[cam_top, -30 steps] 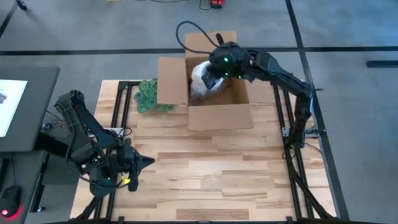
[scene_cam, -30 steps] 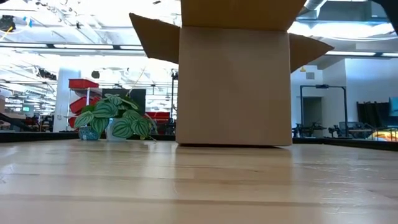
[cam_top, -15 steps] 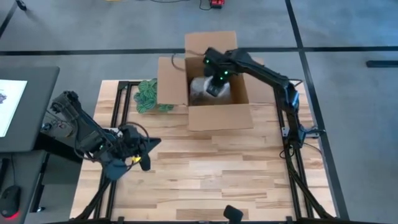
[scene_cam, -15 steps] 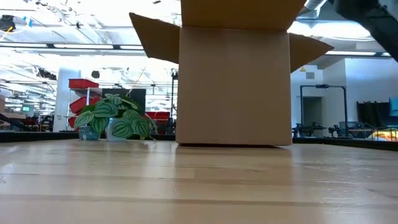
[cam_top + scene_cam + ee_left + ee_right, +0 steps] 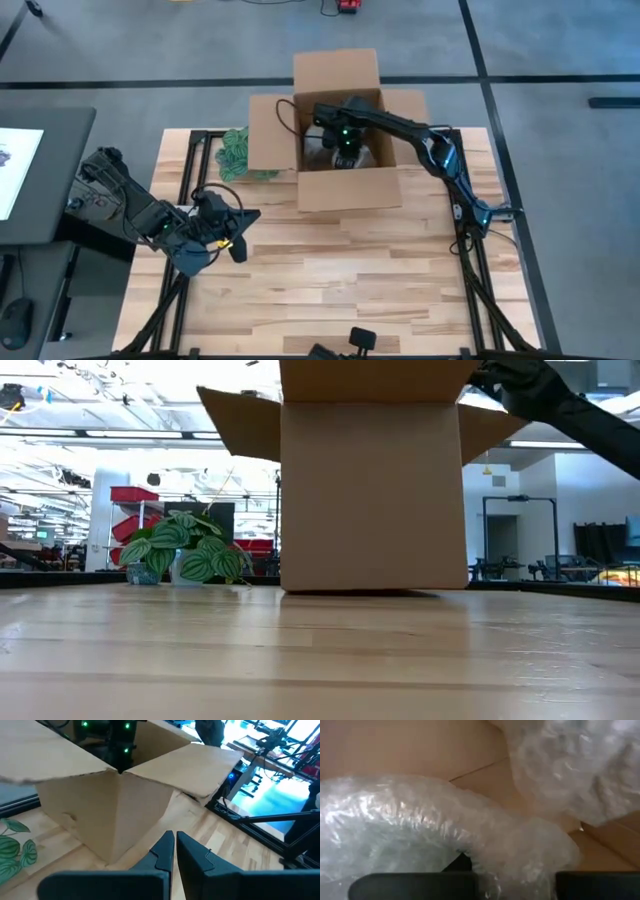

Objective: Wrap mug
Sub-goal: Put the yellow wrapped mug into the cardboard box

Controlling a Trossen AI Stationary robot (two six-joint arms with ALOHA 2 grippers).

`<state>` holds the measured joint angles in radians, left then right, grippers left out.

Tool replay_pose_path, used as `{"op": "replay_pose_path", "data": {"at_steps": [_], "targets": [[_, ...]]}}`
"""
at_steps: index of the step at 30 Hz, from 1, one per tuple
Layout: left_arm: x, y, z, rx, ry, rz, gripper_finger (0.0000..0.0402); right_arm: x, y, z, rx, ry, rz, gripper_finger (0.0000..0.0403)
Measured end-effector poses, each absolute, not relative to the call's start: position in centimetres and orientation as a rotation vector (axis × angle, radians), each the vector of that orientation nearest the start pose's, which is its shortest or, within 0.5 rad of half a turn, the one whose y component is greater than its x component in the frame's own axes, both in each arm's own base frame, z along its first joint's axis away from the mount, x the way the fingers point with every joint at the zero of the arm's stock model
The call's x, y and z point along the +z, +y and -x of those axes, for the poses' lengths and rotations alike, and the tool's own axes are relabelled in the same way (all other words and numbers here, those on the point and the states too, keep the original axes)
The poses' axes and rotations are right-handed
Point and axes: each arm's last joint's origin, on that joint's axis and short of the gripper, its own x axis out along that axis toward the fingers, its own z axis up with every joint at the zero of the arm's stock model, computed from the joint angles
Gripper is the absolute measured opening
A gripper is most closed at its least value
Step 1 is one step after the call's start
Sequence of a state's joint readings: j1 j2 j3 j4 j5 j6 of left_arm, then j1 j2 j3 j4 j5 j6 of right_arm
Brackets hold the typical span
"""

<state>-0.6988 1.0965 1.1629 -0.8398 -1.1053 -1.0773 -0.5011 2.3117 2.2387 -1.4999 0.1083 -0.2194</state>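
Shifted slightly leftward and toward the plant since a moment ago: the cardboard box (image 5: 345, 140), its flaps spread open. Reaching deeper into it now, the right gripper (image 5: 343, 150), pressed down among the bubble wrap (image 5: 445, 835) that fills the box floor; its fingers are spread, with clear plastic folds before the camera. No bare mug visible, only the wrapped bundle (image 5: 330, 152) lying inside the box, under the right arm. Swung inward from the table's left edge, the left gripper (image 5: 238, 222), hovering above the wood near the box's front left corner, fingers (image 5: 165, 851) pressed together on nothing. Beside the box's left flap, the green plant (image 5: 236, 152). Bare wooden table (image 5: 350, 270) in front.
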Motion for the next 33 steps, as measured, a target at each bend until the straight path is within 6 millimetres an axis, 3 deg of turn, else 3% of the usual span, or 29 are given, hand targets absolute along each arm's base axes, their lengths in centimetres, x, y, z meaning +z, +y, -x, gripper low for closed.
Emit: {"op": "replay_pose_path", "data": {"at_steps": [9, 14, 18, 23, 33], "targets": [[35.9, -10.8, -16.9, 0.567, 0.207, 0.445, 0.0001, 22.0, -21.7, -38.4, -0.248, 1.713, -0.16, 0.0031], [36.1, -10.9, -17.0, 0.548, 0.211, 0.434, 0.0001, 21.0, -21.5, -38.1, -0.238, 1.754, -0.169, 0.0113], [36.1, -11.0, -17.0, 0.539, 0.216, 0.437, 0.0001, 21.3, -21.4, -37.9, -0.246, 1.755, -0.177, 0.0187], [36.1, -11.0, -17.0, 0.537, 0.217, 0.44, 0.0001, 23.8, -21.1, -37.1, -0.294, 1.707, -0.195, 0.0239], [36.6, -11.3, -17.3, 0.503, 0.202, 0.421, 0.0001, 32.3, -19.2, -33.6, -0.398, 1.5, -0.191, 0.024]]}}
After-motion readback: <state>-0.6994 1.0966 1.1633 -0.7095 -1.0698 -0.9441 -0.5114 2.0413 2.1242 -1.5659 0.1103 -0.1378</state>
